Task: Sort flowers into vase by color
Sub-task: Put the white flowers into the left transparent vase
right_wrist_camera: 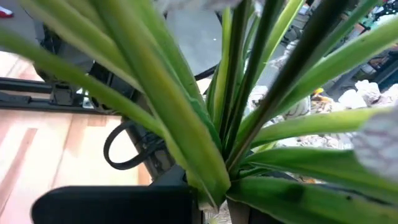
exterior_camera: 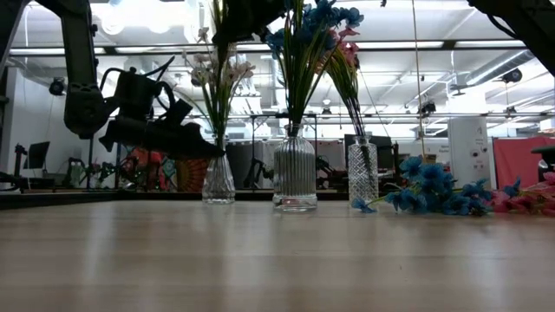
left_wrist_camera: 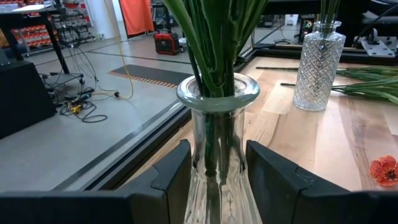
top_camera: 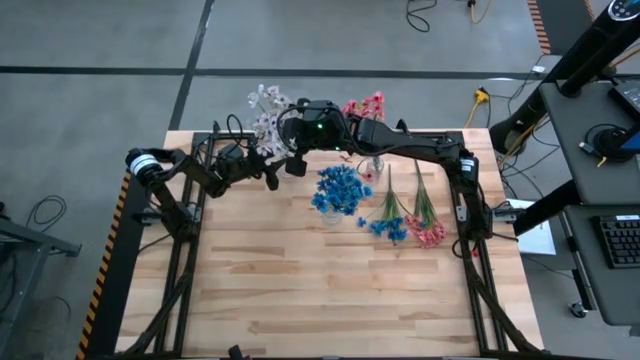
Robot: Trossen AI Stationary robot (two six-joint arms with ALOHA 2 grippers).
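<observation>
1. A wooden table (top_camera: 330,290) holds three clear ribbed glass vases in a row along its far side, each already carrying flowers.
2. The left vase (exterior_camera: 218,180) holds white flowers (top_camera: 266,112), the middle vase (exterior_camera: 295,178) holds blue flowers (top_camera: 340,188), and the right vase (exterior_camera: 363,173) holds pink flowers (top_camera: 365,106).
3. Two loose sprays lie flat on the table on the right side, just beside each other: a blue spray (top_camera: 388,222) and a pink spray (top_camera: 426,226).
4. The left gripper (left_wrist_camera: 214,171) sits at the neck of the left vase, its two dark fingers partly parted on either side of the glass. Whether they press on it cannot be told.
5. The right gripper (right_wrist_camera: 208,202) hovers above that same vase, clenched on the green stems of the white flowers just where the leaves fan out.
6. Judgement on handling: the sprays look very light, with thin springy stems that bend and swing, so a pinch low on the bare stem, below the leaves, gives most control.
7. The blossom clusters look soft and easily crushed, so they are poor places to grip.
8. The glass vases look smooth, top-heavy once filled, and likely to tip if a stem drags the rim, so bracing the neck makes sense.
</observation>
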